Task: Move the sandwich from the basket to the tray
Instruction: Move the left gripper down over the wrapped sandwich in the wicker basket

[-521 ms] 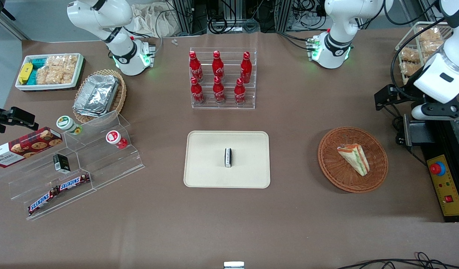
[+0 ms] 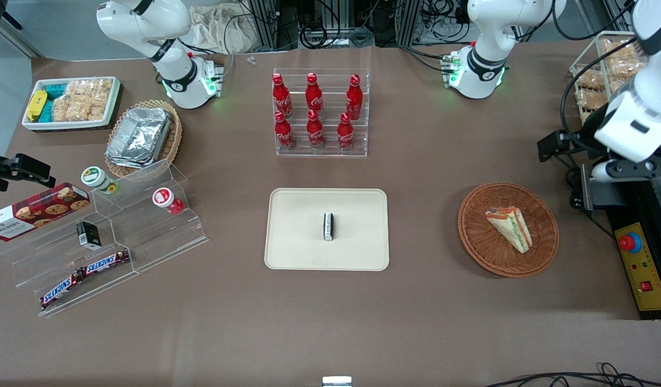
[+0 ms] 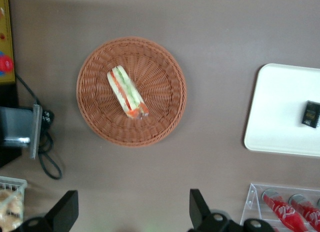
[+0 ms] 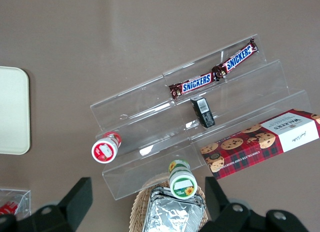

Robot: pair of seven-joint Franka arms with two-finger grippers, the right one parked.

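tray [image 2: 287, 236] flat mid-table, bare landing room around small dark packet [image 2: 328, 226] | basket [image 2: 483, 244] toward working arm's end, shallow rim leaves top access | gripper [image 3: 132, 212] high above table near basket, fingers spread, empty, likely pre-approach | sandwich [image 2: 510, 228] lying in basket, untouched

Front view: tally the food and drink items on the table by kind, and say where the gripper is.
Cola bottles: 6
Snickers bars: 2
Lidded cups: 2
Cookie box: 1
Sandwich, in the basket: 1
Total: 12
The gripper is open, above the table beside the basket.
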